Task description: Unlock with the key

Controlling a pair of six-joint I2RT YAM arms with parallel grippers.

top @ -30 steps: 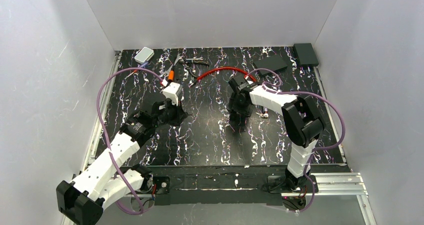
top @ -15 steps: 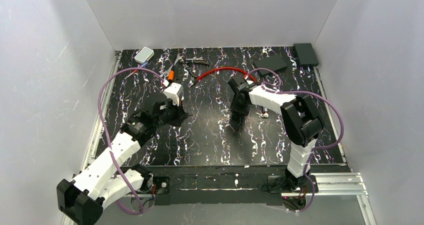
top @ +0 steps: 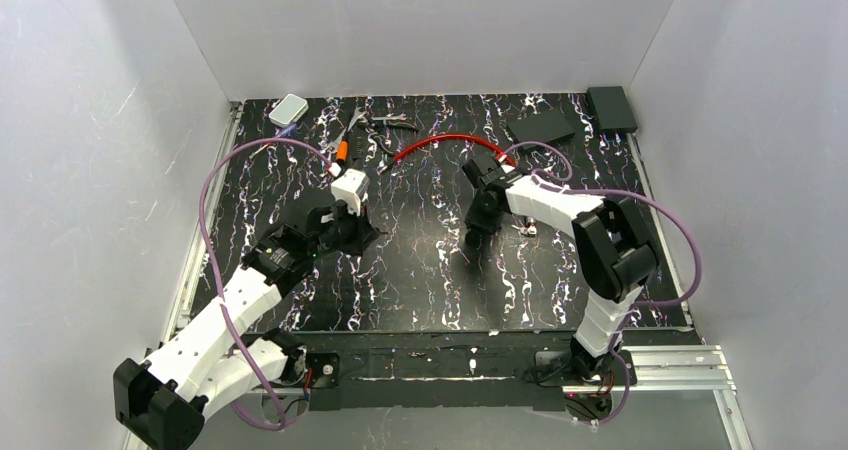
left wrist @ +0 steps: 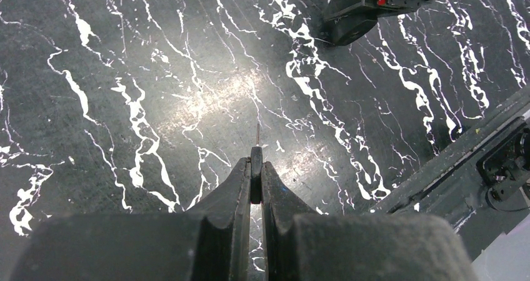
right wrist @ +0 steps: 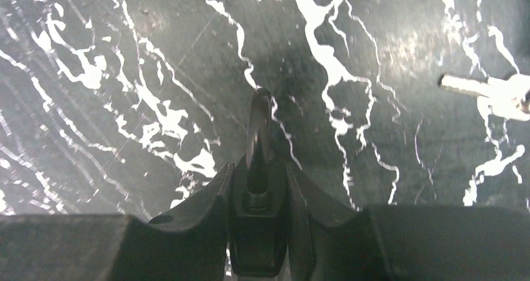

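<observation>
1. Print on the white box [top: 288, 109] and the two black boxes [top: 545, 127] [top: 612, 108] at the back is too small to read.
2. Left gripper [left wrist: 255, 167]: fingers pressed together on a thin metal piece [left wrist: 255, 151] with a dark head and a fine tip, seen edge-on. Can't tell if it's a key. It is held well above the marbled table [left wrist: 125, 75].
3. Right gripper [right wrist: 258, 168]: pinching a black lock [right wrist: 258, 231] by its body, with the shackle [right wrist: 259, 125] pointing away from the camera, low over the table.
4. Silver end of the red cable lies flat on the table, off to the side of the right gripper and apart from it, untouched.
5. Top view only: most of the red cable [top: 450, 142], loose tools [top: 385, 122] and the boxes along the back edge. From there the contents of both grippers are hidden.
6. Left wrist view only: a black part with a red light [left wrist: 375, 0] at upper right and the table's edge rail [left wrist: 462, 150].
7. Right wrist view only: the lock's shape and the cable's metal end up close.
</observation>
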